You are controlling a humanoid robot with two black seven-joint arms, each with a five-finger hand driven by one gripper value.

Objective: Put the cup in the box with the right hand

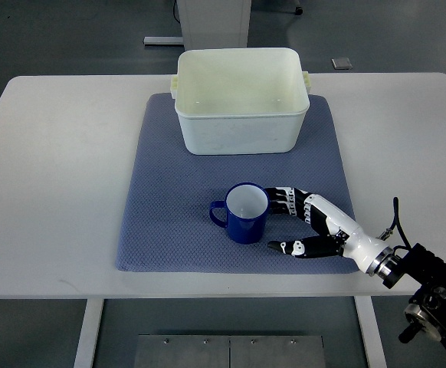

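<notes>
A dark blue enamel cup (243,214) with a white inside stands upright on the blue mat (169,207), its handle pointing left. Behind it on the mat sits the white plastic box (242,134), with nothing inside. My right hand (278,224) comes in from the lower right and lies just right of the cup. Its fingers (286,201) reach toward the cup's right wall and the thumb (288,248) stretches out below; the hand is spread and holds nothing. Whether the fingertips touch the cup is unclear.
The mat lies on a white table (54,153). My right forearm and wrist (407,268) hang over the table's front right edge. Floor and a white stand base show beyond the table's far edge.
</notes>
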